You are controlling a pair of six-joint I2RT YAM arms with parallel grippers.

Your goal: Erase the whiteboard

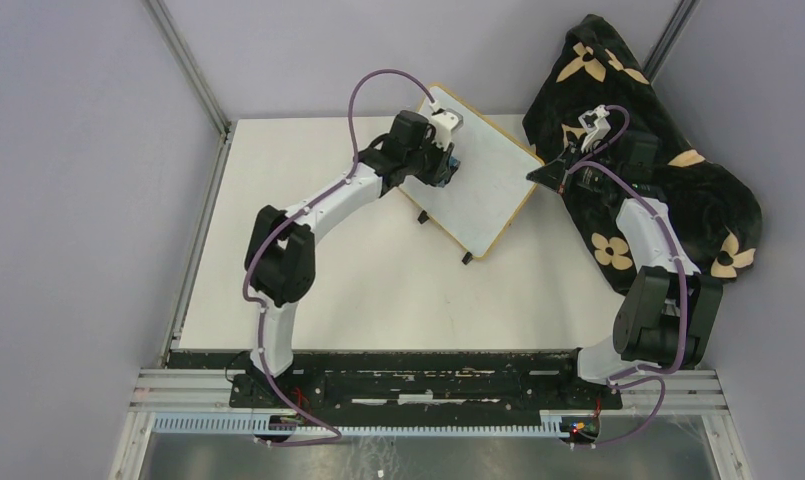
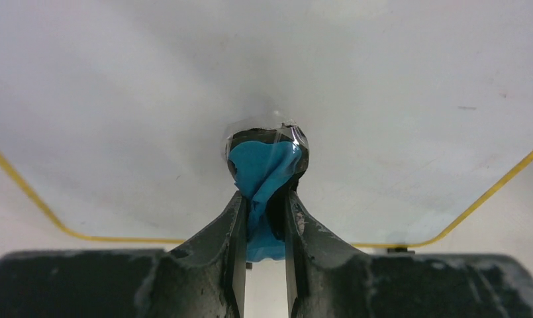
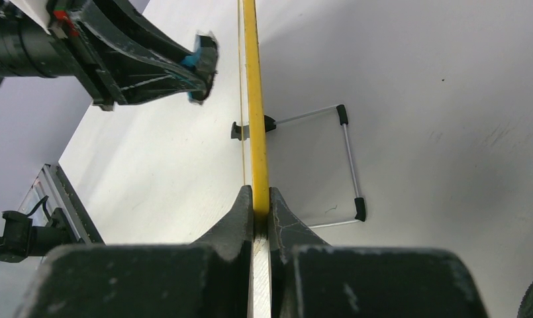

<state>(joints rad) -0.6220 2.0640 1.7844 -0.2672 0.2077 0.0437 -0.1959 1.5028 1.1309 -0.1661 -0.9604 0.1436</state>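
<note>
While the whiteboard (image 1: 478,185) stands tilted at the back of the tabletop (image 1: 378,290), the right tool (image 3: 261,195) is clamped on its yellow edge and the left tool (image 2: 263,199), clamped on a blue eraser (image 2: 260,165), holds that at its white face.

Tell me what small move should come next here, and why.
Probably draw the left tool back, away from the whiteboard. It is shut on the blue eraser at the board face, the surface around it looks clean, and the right tool clamps the frame, steadying it.
</note>
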